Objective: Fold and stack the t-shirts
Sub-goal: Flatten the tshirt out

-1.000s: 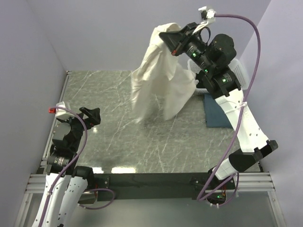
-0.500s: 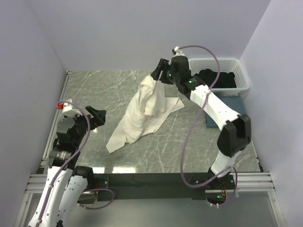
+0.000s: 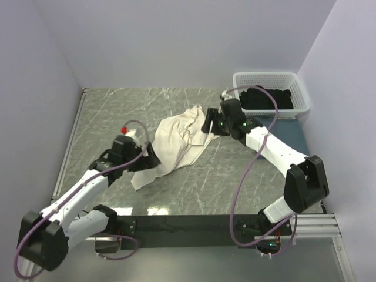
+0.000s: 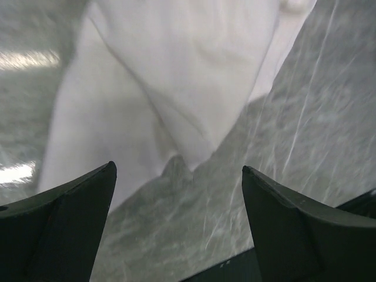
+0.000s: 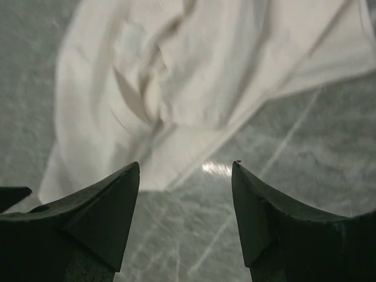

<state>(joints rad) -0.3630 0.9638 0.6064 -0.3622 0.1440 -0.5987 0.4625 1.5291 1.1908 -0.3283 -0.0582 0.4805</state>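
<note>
The large cream-white t-shirt (image 3: 176, 141) lies crumpled on the marble table (image 3: 117, 111), left of centre. My right gripper (image 3: 207, 123) hovers open at its far right edge, nothing between the fingers. In the right wrist view the cloth (image 5: 194, 76) spreads just beyond the open gripper (image 5: 185, 165). My left gripper (image 3: 151, 157) is open beside the shirt's near left corner. The left wrist view shows that cloth (image 4: 176, 76) ahead of the left gripper (image 4: 179, 170). A slate-blue t-shirt (image 3: 292, 130) lies folded at the right. A black t-shirt (image 3: 267, 98) sits in the basket.
The white lattice basket (image 3: 270, 75) stands at the back right corner. Purple walls close in the table at the back and on both sides. The right arm stretches across the slate-blue shirt. A dark rail (image 3: 188, 223) runs along the near edge.
The right gripper opened and let go of the cream-white shirt, which it had lowered onto the table. The right arm came down low. The left arm moved right and down to the shirt's near corner.
</note>
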